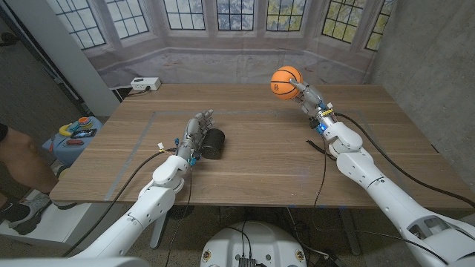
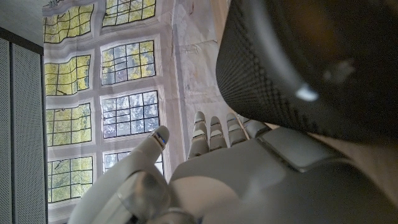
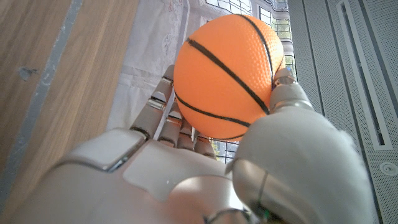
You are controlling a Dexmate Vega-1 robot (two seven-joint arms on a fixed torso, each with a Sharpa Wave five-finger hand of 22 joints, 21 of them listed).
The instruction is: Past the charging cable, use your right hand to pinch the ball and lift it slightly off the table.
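Note:
My right hand (image 1: 306, 94) holds a small orange basketball (image 1: 285, 80) above the far right part of the wooden table (image 1: 260, 170). In the right wrist view the ball (image 3: 227, 74) sits pinched between the thumb and the fingers (image 3: 158, 102) of that hand (image 3: 186, 168), with the table off to one side. My left hand (image 1: 197, 133) is raised over the table left of centre, fingers apart, right beside a black cylinder (image 1: 213, 143). The left wrist view shows that hand (image 2: 211, 168) holding nothing, the black dotted cylinder (image 2: 298, 62) close against it.
A dark cable (image 1: 323, 159) runs along my right arm and over the table near the wrist. A white power strip (image 1: 145, 84) lies at the table's far left corner. A colourful toy (image 1: 74, 133) and a person's leg (image 1: 22, 159) are left of the table.

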